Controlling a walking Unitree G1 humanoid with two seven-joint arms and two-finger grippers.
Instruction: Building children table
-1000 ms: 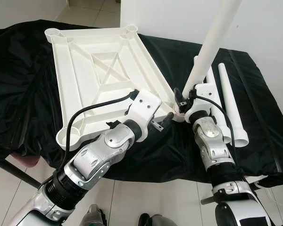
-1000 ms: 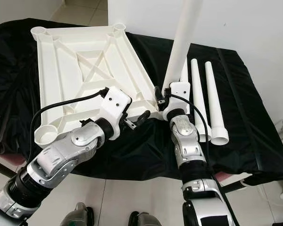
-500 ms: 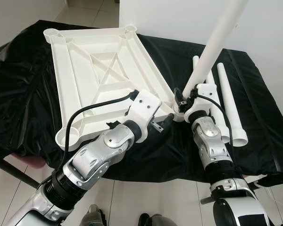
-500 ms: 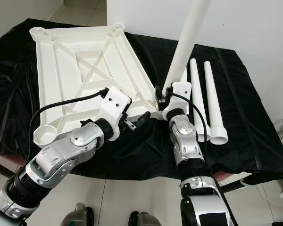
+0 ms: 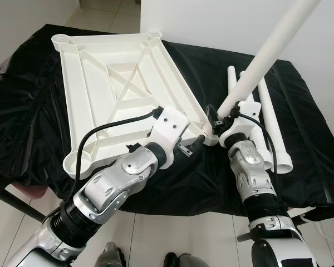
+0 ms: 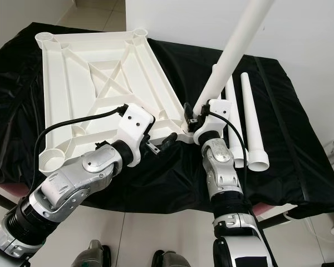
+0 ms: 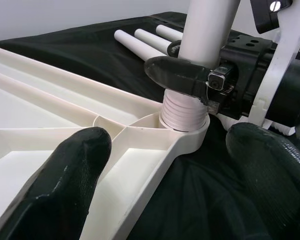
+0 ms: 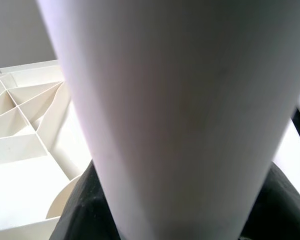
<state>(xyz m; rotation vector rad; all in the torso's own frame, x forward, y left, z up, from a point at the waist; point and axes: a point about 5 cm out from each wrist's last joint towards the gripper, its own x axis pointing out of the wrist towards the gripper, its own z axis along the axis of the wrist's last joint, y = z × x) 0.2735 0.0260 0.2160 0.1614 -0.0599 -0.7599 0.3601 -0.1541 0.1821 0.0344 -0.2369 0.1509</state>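
A white plastic tabletop lies upside down on black cloth, ribs facing up. My right gripper is shut on a long white leg near its lower end. The leg's threaded end sits in the near right corner socket, and the leg leans up and to the right. My left gripper is open just in front of that corner, its black fingers spread to either side of the socket. The right wrist view is close on the leg, with the tabletop's ribs beside it.
Three spare white legs lie side by side on the cloth right of the tabletop. The black cloth covers a low stand and hangs over its near edge. A white wall rises behind. Tiled floor lies below.
The held leg has tilted: its top has swung to the right while its lower end stays at the corner socket. The left gripper has stayed in place.
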